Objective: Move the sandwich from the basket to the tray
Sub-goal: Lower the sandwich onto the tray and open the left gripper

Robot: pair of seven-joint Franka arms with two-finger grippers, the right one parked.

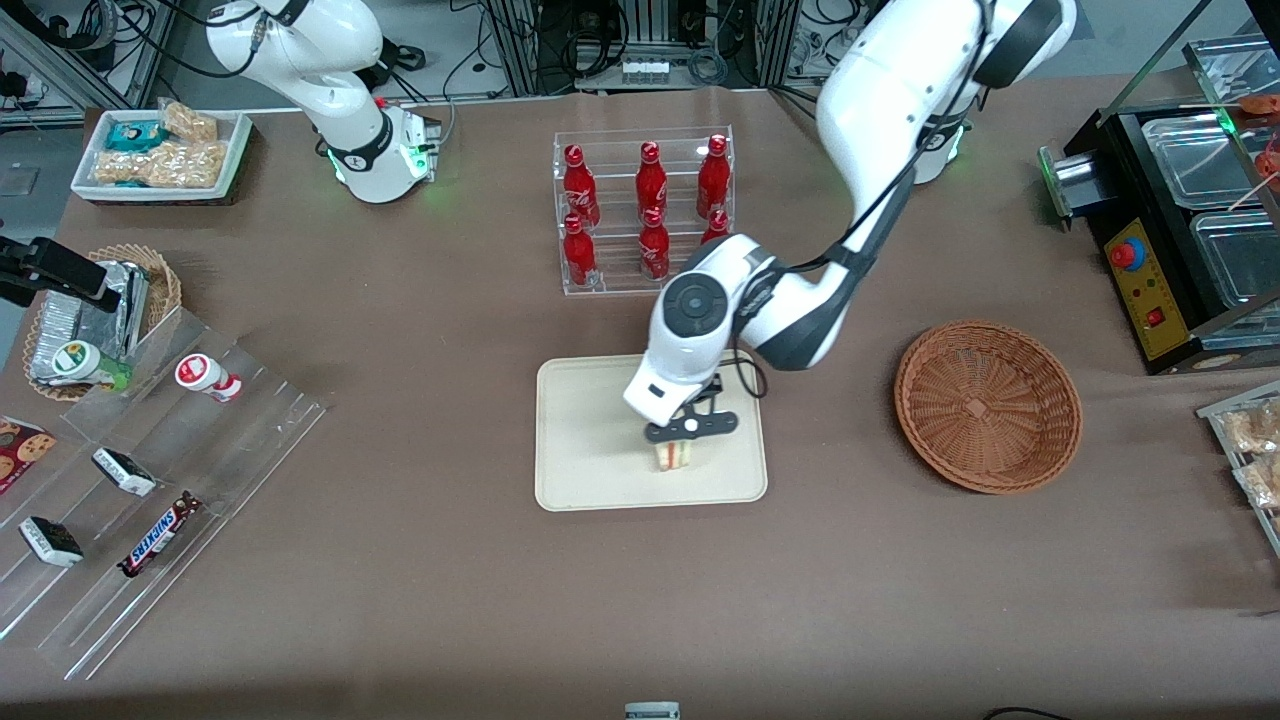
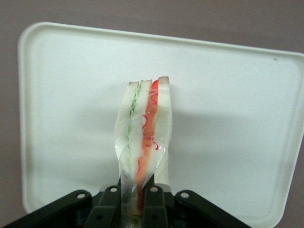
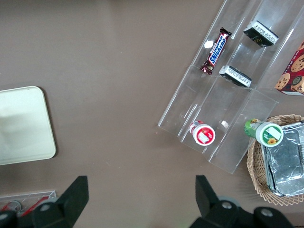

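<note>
Sandwich (image 1: 674, 455) sits pinched between my fingers (image 2: 153, 199), which are closed on its narrow end; its pale bread and its red and green filling layers show along the cut edge, and clear wrap crinkles around it. I hold it over the tray (image 1: 590, 470), low above the part of the tray nearer the front camera, and I cannot tell whether its lower end touches the tray's surface. My gripper (image 1: 686, 432) points straight down, with the wrist directly above it. My forearm runs up and away from the front camera, folding at the elbow and climbing to the base at the table's edge, toward the working arm's end.

In the wrist view the sandwich (image 2: 144, 130) stands along my line of sight, its layers slightly twisted, with the cream tray (image 2: 228, 95) spread beneath it and brown table around the rim.

The basket (image 1: 988, 405) lies on the table well apart from the tray, toward the working arm's end, and holds nothing. A clear rack of red bottles (image 1: 647, 205) stands farther from the front camera than the tray.
</note>
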